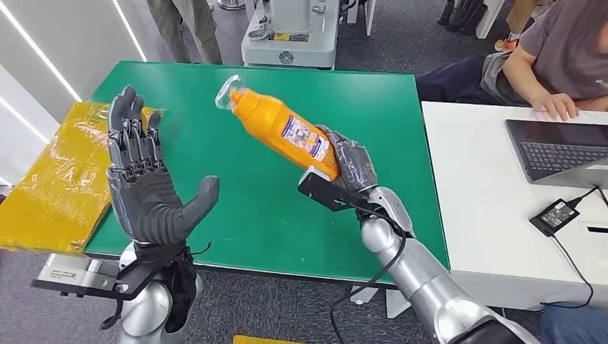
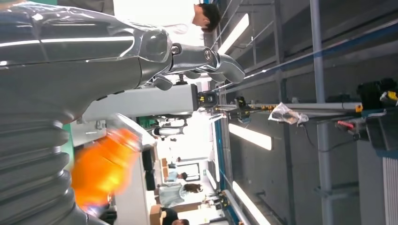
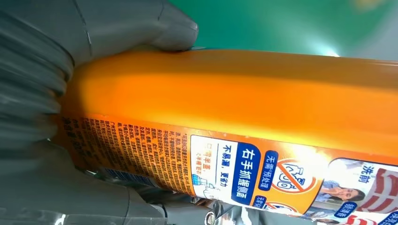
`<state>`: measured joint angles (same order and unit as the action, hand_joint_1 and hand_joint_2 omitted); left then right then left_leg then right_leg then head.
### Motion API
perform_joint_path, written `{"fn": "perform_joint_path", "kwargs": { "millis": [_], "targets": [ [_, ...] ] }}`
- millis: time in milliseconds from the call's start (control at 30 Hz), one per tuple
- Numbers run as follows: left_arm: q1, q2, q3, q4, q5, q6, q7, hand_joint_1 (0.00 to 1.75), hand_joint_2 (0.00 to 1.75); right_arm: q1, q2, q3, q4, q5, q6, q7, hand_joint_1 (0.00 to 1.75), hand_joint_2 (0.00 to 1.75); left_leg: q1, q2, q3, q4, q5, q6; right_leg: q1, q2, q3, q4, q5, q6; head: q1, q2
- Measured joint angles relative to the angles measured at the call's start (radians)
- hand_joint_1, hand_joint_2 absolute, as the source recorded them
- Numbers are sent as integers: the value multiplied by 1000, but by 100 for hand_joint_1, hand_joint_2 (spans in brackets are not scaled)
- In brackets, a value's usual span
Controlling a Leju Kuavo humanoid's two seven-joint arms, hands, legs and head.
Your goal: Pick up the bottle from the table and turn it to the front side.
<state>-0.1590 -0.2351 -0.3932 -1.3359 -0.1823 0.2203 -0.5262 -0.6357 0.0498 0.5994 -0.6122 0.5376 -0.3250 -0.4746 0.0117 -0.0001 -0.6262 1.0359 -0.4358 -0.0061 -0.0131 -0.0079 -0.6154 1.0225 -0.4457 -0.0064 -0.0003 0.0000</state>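
Observation:
An orange bottle (image 1: 283, 127) with a clear cap and a printed label is lifted above the green table (image 1: 215, 215), tilted with its cap toward the far left. My right hand (image 1: 351, 168) grips its base end. In the right wrist view the bottle (image 3: 225, 122) shows its label, with the thumb (image 3: 141, 23) wrapped over it. My left hand (image 1: 143, 179) is raised above the table's near left part, palm facing the bottle, fingers spread, holding nothing. A blurred orange bottle (image 2: 101, 166) appears beside my left hand (image 2: 70, 79) in the left wrist view.
A yellow packet (image 1: 54, 179) lies at the table's left edge. To the right, a white desk (image 1: 487, 215) carries a laptop (image 1: 559, 150) and a power adapter (image 1: 553, 215), with a seated person (image 1: 552, 64) behind it. Grey machinery (image 1: 287, 32) stands beyond the table's far edge.

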Motion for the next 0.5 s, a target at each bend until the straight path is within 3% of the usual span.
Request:
{"fn": "perform_joint_path", "kwargs": {
  "millis": [167,300,500],
  "targets": [
    [-4,-10,9,0,15,-7,-3,0,175,157,27,-89,-212,-22,-184,-60,175,175,0,0,0,0,-1,0,0,0,0,0,0,0,0,0],
    [-5,-16,14,0,24,-15,-10,0,175,259,45,-146,-348,-105,-212,-148,175,175,0,1,0,0,-1,0,0,0,0,0,0,0,0,0],
    [-5,-17,14,1,30,-25,-12,0,175,343,59,-183,-460,-163,-224,-213,175,175,0,1,0,0,-1,0,0,1,0,0,0,0,0,0]
  ]
}}
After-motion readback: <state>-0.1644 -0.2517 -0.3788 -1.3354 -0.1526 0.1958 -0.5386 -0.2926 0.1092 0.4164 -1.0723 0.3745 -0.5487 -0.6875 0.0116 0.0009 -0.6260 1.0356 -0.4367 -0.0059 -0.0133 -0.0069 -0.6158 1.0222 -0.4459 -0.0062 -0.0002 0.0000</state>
